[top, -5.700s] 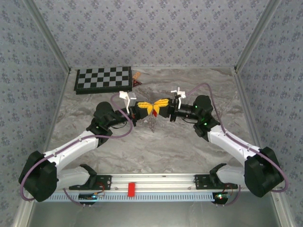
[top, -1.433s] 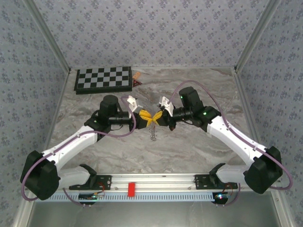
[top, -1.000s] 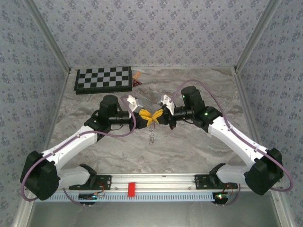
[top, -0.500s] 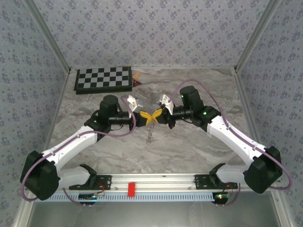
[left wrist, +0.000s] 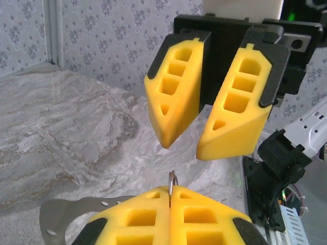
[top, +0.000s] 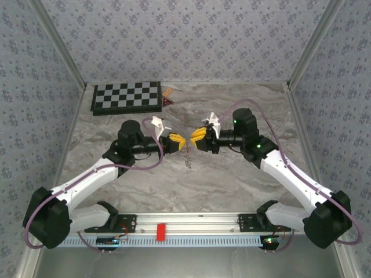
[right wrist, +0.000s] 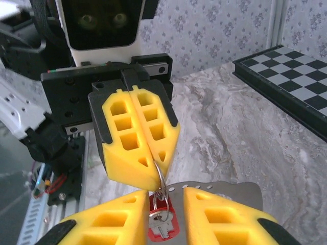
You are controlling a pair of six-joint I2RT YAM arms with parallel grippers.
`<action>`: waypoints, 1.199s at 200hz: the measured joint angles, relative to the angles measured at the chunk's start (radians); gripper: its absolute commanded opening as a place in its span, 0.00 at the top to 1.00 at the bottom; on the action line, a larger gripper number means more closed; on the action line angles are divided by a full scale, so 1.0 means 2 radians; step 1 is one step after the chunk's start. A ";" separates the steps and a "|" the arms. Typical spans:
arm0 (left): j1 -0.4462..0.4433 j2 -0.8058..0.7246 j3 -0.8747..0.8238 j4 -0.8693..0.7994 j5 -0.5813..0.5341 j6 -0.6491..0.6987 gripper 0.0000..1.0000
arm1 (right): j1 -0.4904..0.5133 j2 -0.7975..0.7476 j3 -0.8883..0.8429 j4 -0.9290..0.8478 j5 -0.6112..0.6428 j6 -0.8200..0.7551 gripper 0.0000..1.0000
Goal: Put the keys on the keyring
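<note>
Far back, the chessboard (top: 126, 97); left gripper (right wrist: 155, 172) clamps the thin silver keyring (right wrist: 160, 179), tiny red-headed key (right wrist: 161, 218) hanging from it, the parted right gripper (left wrist: 190, 149) empty.

The middle of the table (top: 223, 186) is being blocked by the left gripper (top: 177, 143) and the right gripper (top: 196, 138), set tip to tip. The narrow gap between them is being crossed by the keyring (right wrist: 161, 190). The far left corner is being occupied by the chessboard (top: 126, 97). Open passage is being offered over the near and right marble.
</note>
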 measured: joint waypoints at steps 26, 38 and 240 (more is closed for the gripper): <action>0.000 -0.004 -0.010 0.041 -0.006 -0.022 1.00 | -0.010 -0.001 -0.020 0.043 -0.014 0.037 0.73; 0.000 -0.004 -0.014 0.058 -0.007 -0.031 1.00 | -0.011 0.000 -0.028 0.062 -0.021 0.054 0.73; -0.004 -0.007 -0.018 0.094 -0.023 -0.060 1.00 | -0.015 0.031 -0.037 0.141 -0.070 0.118 1.00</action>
